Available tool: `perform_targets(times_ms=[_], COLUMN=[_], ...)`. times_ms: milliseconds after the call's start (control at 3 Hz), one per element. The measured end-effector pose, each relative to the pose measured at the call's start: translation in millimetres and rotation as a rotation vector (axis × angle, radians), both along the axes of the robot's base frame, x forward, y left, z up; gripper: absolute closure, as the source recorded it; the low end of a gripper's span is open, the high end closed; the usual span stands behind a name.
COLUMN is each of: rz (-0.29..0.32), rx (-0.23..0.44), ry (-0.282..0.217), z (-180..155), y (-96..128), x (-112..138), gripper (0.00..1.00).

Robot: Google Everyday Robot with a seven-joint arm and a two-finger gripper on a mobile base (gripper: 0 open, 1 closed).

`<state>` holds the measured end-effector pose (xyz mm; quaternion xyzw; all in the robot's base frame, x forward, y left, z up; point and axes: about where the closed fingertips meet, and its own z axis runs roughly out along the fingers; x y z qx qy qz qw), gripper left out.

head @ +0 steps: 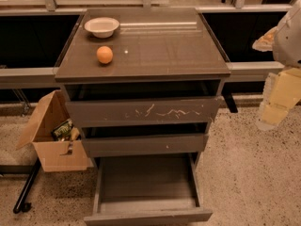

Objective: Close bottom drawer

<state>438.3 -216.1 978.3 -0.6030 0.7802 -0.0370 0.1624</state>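
Observation:
The bottom drawer (pixel 147 216) of the dark grey-brown cabinet (pixel 141 46) is pulled far out toward me. Its plain flat front is at the lower edge of the camera view and its shallow grey interior (pixel 146 179) shows nothing inside. My gripper (pixel 277 100), white with pale yellow parts, hangs in the air at the right edge of the view. It is higher than the cabinet top, well to the right of the cabinet, and touches nothing.
The top drawer (pixel 143 111), with white scratch marks, and the middle drawer (pixel 146 145) each stand slightly open. A white bowl (pixel 102 26) and an orange (pixel 105 54) sit on the cabinet top. An open cardboard box (pixel 51 142) stands on the floor at the left, beside a black bar (pixel 26 187).

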Motion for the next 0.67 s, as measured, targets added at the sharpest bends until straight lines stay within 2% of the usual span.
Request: perform_targets(times_ms=[333, 667], rz=[0.0, 0.021], rx=[0.0, -0.007], ry=[0.0, 0.037], z=[0, -33], y=[0, 6], x=[0, 3], gripper=[0.0, 0.0])
